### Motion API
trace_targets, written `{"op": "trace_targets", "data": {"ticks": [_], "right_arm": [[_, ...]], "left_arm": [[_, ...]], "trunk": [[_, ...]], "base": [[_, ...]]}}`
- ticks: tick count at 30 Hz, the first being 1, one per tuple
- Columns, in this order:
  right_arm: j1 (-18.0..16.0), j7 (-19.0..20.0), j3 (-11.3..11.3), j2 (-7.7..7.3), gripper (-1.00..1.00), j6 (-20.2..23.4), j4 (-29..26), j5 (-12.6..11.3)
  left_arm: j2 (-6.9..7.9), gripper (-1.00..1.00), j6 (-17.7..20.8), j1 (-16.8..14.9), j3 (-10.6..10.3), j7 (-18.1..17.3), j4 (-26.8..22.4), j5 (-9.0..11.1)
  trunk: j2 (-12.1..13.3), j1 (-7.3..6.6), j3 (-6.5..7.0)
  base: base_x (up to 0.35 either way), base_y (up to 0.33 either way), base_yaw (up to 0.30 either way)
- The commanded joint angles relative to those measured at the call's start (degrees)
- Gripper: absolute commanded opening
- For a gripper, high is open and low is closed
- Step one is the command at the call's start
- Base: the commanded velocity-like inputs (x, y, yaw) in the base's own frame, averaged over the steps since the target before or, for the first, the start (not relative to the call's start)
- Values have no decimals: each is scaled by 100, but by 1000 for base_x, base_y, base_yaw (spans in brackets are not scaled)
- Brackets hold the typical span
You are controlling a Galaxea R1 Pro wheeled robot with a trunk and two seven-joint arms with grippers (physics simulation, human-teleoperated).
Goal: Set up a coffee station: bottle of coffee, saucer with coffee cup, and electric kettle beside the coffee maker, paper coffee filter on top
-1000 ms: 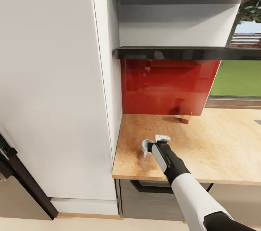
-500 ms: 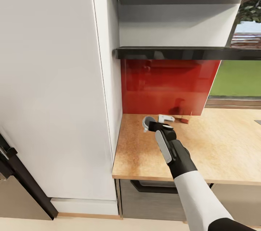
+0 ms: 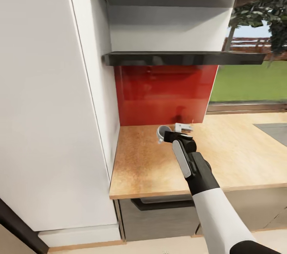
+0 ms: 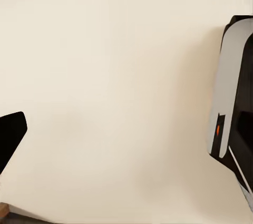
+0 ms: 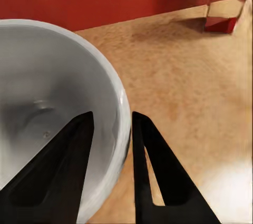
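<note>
Over the kitchen countertop (image 3: 151, 162), in the head view, the right gripper (image 3: 167, 136) holds the coffee cup (image 3: 161, 132) above the wood-grain surface, near the red wall panel (image 3: 159, 94) — the cup sits at the gripper's left side, tilted. The black kitchen shelf (image 3: 179, 58) runs above the panel, with a white tall cabinet (image 3: 52, 98) to the left.

From the left wrist view, a plain cream surface (image 4: 116, 87) shows with part of the robot's body (image 4: 234, 108) at one edge; I cannot tell how the left gripper stands.

Along the right wrist view, the two dark fingers (image 5: 153, 171) clamp the cup's white rim (image 5: 122, 124) — one inside the bowl, one outside. A small red object (image 5: 221, 22) stands on the counter by the panel.
</note>
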Motion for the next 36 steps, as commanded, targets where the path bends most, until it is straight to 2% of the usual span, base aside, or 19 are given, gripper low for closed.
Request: {"op": "trace_targets", "data": {"ticks": [1,9,16,36], "right_arm": [[-7,-50,9,0,-100,9,-5,-62],[-7,-50,0,0,-100,5,-8,-62],[-7,-50,0,-71,-100,4,-13,-70],[-7,-50,0,-77,-100,4,-8,-63]], "left_arm": [[-4,100,-14,-1,-48,18,-2,45],[-15,100,-14,-1,-24,24,-11,37],[-54,100,-14,-1,-19,26,-19,38],[-64,100,-14,-1,-19,24,-22,36]], "trunk": [[-13,4,-13],[-13,4,-13],[-13,4,-13],[-13,4,-13]], "base": [[0,0,-300],[0,0,-300],[0,0,-300],[0,0,-300]]}}
